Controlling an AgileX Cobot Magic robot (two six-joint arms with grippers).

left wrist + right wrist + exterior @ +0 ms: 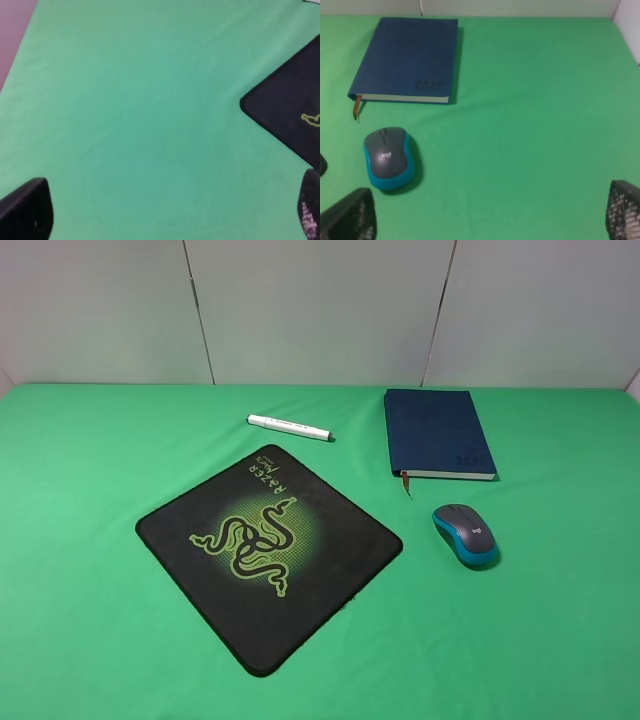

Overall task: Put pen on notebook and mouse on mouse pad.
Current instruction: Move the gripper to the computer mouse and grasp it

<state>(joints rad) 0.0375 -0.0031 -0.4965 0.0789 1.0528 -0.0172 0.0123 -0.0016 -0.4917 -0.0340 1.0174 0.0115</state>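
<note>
The white pen (288, 427) lies on the green cloth behind the black Razer mouse pad (268, 550), apart from it. The closed navy notebook (436, 432) rests at the back right, its orange ribbon tail toward the front. Just in front of it sits the grey and blue mouse (465, 534). In the right wrist view the notebook (407, 59) and the mouse (387, 157) lie beyond my open right gripper (486, 212), which holds nothing. My left gripper (167, 207) is open over bare cloth, with a corner of the mouse pad (287, 107) to one side. Neither arm shows in the exterior high view.
The green cloth (90, 460) covers the whole table. A pale panelled wall (320, 310) stands along the far edge. A strip of pinkish side wall shows past the cloth's edge in the left wrist view.
</note>
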